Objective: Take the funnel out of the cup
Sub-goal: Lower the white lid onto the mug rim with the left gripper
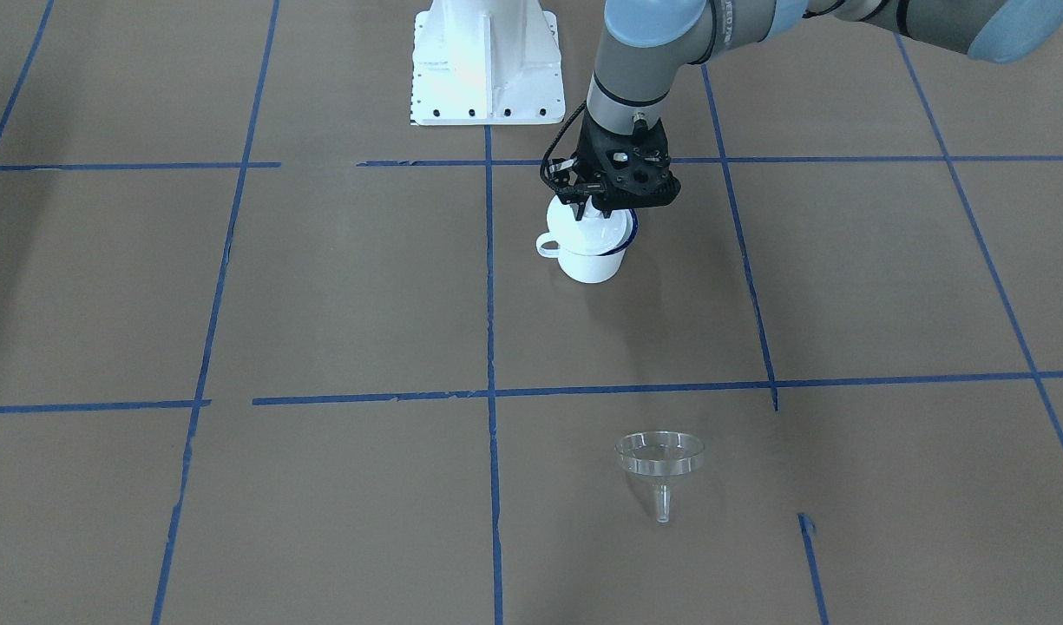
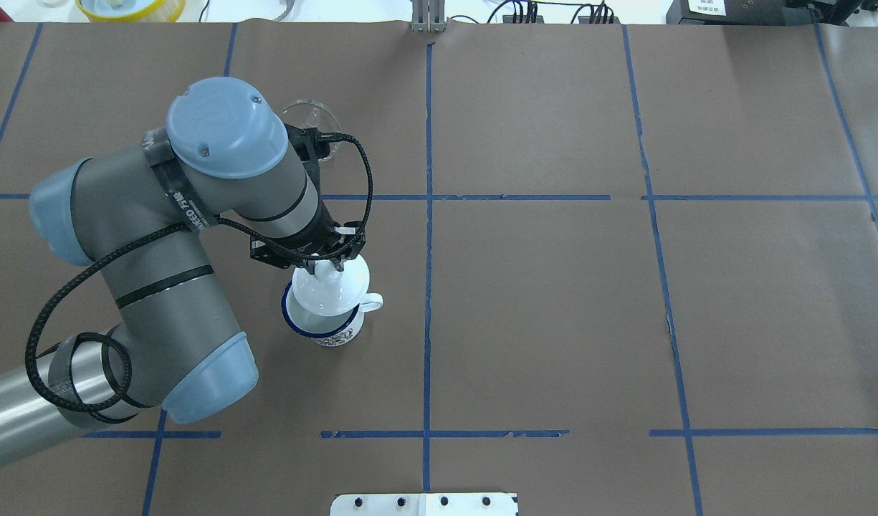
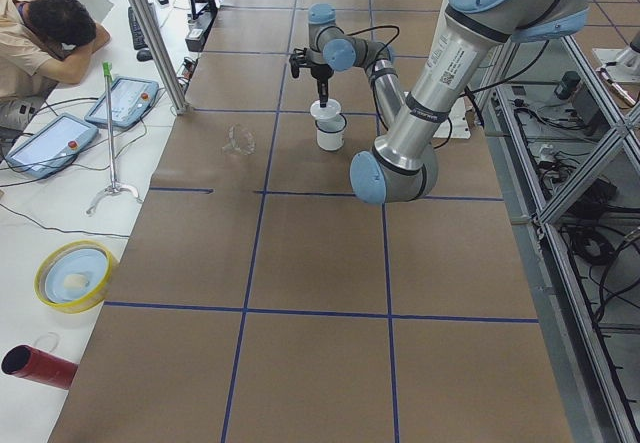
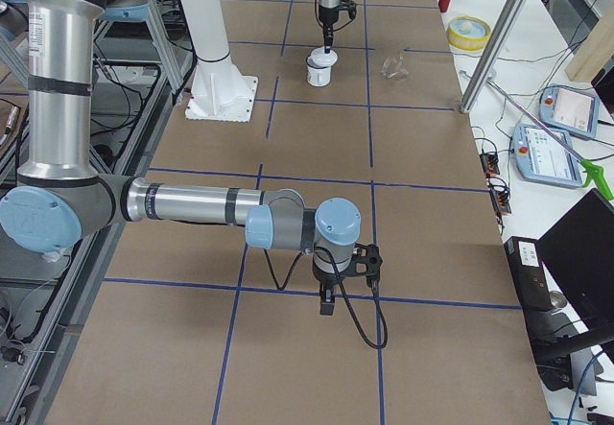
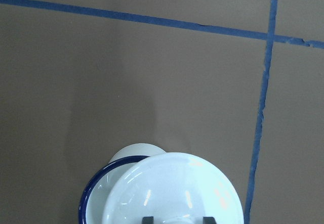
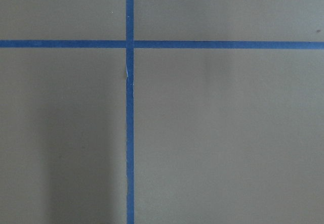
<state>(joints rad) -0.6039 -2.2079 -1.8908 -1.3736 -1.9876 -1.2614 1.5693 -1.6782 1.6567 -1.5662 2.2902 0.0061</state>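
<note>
The cup is a white enamel mug with a dark blue rim, standing left of the table's middle. My left gripper is shut on the knob of a white domed lid and holds it tilted over the mug's mouth. The left wrist view shows the lid over the blue rim. The clear funnel stands apart on the table, outside the cup, partly hidden by my left arm in the overhead view. My right gripper hangs over bare table; it is open.
The white robot base plate is at the robot's edge of the table. Blue tape lines cross the brown paper. A yellow bowl and cables lie beyond the far edge. An operator sits off the table's far edge, toward the right end.
</note>
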